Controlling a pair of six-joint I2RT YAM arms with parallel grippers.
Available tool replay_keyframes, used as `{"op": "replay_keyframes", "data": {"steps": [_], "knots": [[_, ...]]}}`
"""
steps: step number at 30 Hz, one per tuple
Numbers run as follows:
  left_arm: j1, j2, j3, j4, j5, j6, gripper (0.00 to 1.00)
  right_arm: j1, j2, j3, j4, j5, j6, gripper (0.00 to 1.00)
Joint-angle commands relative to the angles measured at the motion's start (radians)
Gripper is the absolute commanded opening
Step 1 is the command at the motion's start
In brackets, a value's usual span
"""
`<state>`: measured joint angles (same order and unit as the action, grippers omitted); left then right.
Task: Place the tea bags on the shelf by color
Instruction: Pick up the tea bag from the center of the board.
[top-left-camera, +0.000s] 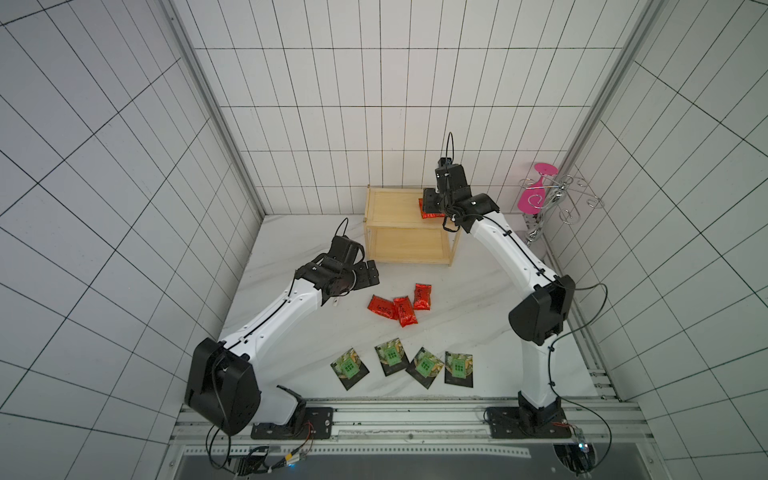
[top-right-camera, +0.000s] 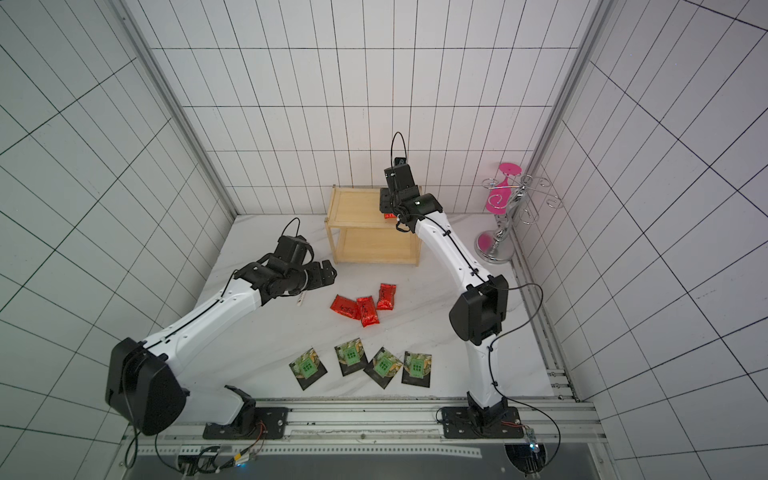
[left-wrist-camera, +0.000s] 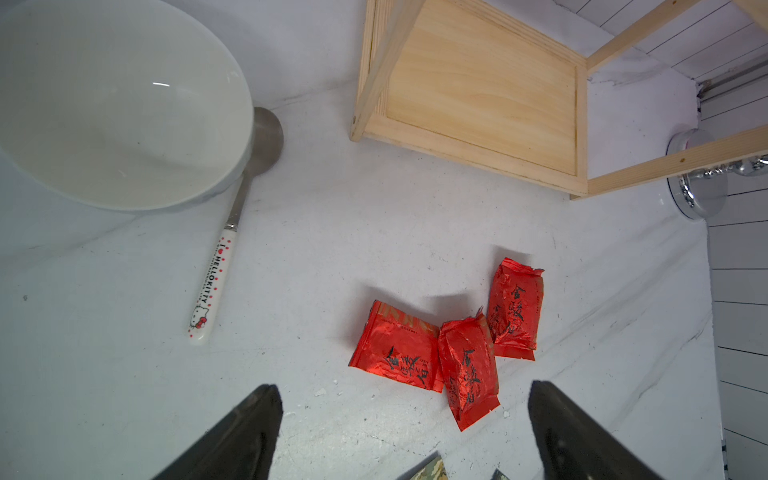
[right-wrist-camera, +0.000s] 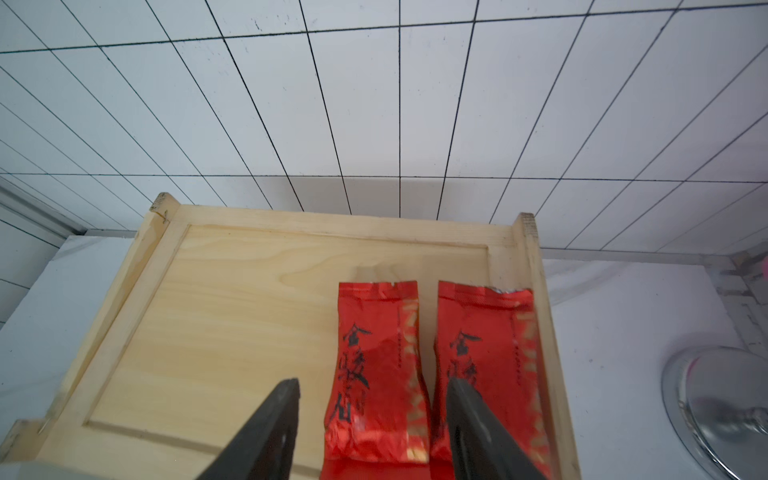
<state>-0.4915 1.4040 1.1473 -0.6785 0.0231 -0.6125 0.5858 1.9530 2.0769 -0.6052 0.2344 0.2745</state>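
Marble tabletop (top-left-camera: 478, 316): shelf (right-wrist-camera: 249, 332) top tray bears two red packets (right-wrist-camera: 374, 353); right gripper (right-wrist-camera: 372, 382) spread astride one; left gripper (left-wrist-camera: 404, 386), spread wide, before shelf above three red packets (left-wrist-camera: 467, 365).

The shelf (right-wrist-camera: 249, 332): bare pale wood, matt, grain visible. The red tea bags (right-wrist-camera: 376, 365): glossy, crinkled foil. The dark sachets (top-left-camera: 392, 356): printed, low sheen; material not determinable. The tabletop (left-wrist-camera: 332, 232): smooth white, faint grey marble-like veining. The bowl (left-wrist-camera: 116, 104): glossy white glaze. The spoon (left-wrist-camera: 216, 274): dull metal head, glossy white handle. The stand (right-wrist-camera: 723, 407): mirror-polished chrome. The left end effector (left-wrist-camera: 403, 384) has matt black fingers (left-wrist-camera: 245, 436).
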Motion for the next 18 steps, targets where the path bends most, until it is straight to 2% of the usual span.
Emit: {"op": "replay_keyframes", "data": {"steps": [1,6,10,14,18], "knots": [[-0.080,0.033,0.061,0.001,-0.057,-0.001,0.96,0.017,-0.225,-0.255,0.074,-0.022,0.040,0.60],[-0.197,0.132,0.133,-0.008,-0.109,-0.025,0.93,0.011,-0.473,-0.663,0.132,0.020,0.089,0.60],[-0.285,0.261,0.228,-0.032,-0.138,-0.038,0.86,-0.007,-0.633,-0.983,0.226,0.042,0.140,0.59],[-0.335,0.422,0.357,-0.103,-0.155,-0.049,0.81,-0.021,-0.716,-1.172,0.265,0.063,0.167,0.59],[-0.349,0.594,0.513,-0.200,-0.131,-0.061,0.76,-0.038,-0.744,-1.270,0.290,0.039,0.187,0.58]]}}
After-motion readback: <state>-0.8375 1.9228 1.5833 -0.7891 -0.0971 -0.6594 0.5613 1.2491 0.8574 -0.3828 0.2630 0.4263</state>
